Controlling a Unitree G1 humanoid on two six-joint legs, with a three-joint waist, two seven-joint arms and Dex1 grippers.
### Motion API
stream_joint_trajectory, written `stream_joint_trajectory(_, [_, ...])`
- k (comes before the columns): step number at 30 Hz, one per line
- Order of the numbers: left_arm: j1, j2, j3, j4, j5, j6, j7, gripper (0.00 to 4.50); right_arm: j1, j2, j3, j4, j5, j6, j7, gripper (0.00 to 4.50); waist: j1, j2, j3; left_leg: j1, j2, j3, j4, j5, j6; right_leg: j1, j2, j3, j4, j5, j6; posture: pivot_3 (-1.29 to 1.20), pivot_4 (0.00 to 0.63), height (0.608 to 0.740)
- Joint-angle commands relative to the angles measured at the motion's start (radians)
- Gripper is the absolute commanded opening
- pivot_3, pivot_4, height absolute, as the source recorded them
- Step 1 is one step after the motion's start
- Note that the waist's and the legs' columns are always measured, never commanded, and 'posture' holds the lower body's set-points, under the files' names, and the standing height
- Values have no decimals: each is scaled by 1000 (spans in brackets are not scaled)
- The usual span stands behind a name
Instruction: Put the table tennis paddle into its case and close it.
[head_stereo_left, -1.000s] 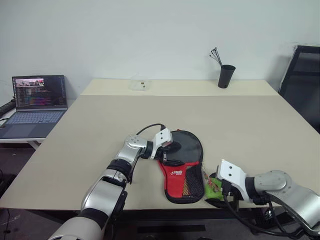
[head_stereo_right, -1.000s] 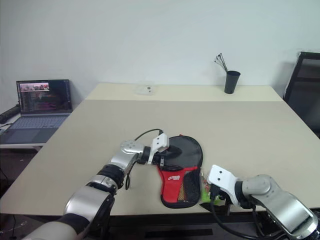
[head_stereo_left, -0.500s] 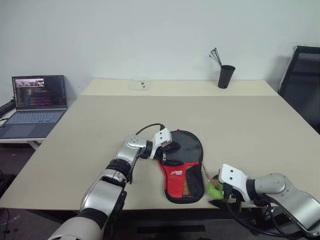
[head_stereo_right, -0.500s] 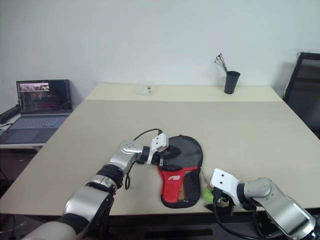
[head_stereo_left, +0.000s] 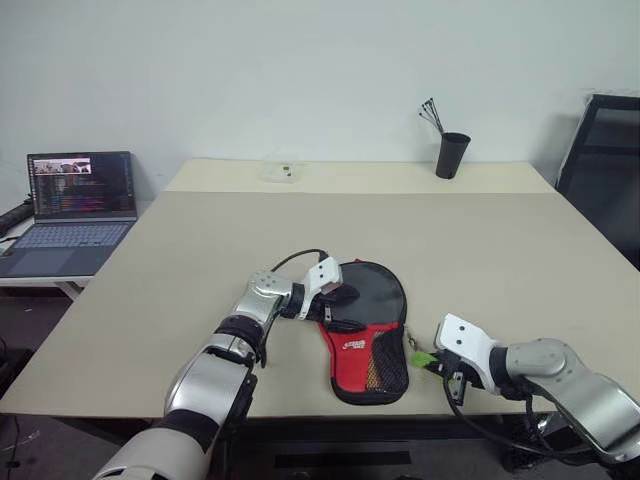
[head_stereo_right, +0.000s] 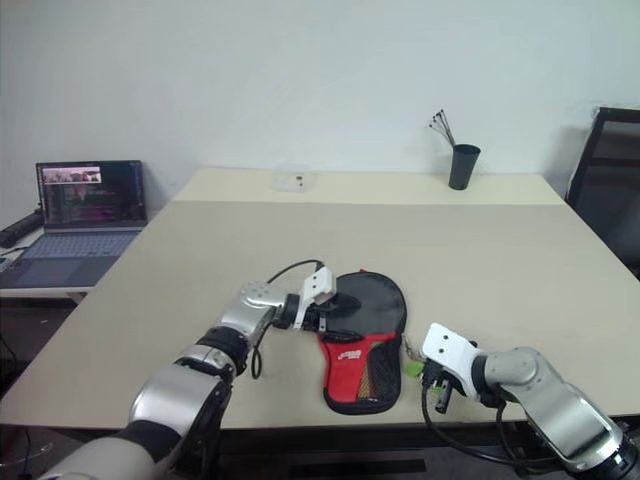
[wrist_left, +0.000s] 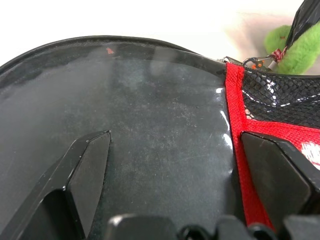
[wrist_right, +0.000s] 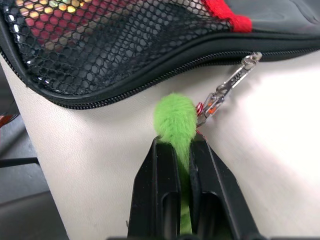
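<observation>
Pinching the case's green zipper tag, right hand; left hand spread open; white logo unreadable.

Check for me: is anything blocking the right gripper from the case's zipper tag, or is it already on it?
Nothing is in the way. The right gripper has its jaws shut on the green zipper tag, which clips to the zipper of the case at the table's near edge. The left gripper, jaws open, rests on the case's round end.

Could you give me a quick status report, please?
Right claw shut on green zipper tag. Left claw open, on case. Nothing in the way.
</observation>
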Motion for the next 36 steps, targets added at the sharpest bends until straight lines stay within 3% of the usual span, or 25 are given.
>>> stream_joint_trajectory(1, [23, -19, -25, 46, 54, -3, 25, 4500, 0, -28, -67, -42, 15, 27, 5, 13, 1, 0, -1, 0, 0, 0, 0, 0, 0, 0, 0, 0, 0, 0, 0, 0, 150, 740])
stream_joint_trajectory(15, [39, -50, -32, 73, 75, 40, 50, 4500, 98, -180, -110, -255, 64, 58, 106, 13, 20, 2, -5, 4, 0, -2, 1, 0, 0, 9, -1, -2, -5, 0, 1, 0, 150, 740])
stream_joint_trajectory(24, [42, -57, -31, 81, 79, 53, 68, 4500, 142, -234, -24, -358, 32, 11, 120, 13, 23, 2, -6, 7, -2, -2, 1, -1, 0, 13, -6, -5, -7, -2, -3, 0, 150, 740])
stream_joint_trajectory(36, [33, -39, -38, 82, 93, 52, 68, 4500, 193, -276, -87, -493, 224, 42, 237, 13, 22, 1, -7, 8, -1, -2, 1, -4, -6, 14, -6, -6, -7, -3, -4, 0, 150, 740])
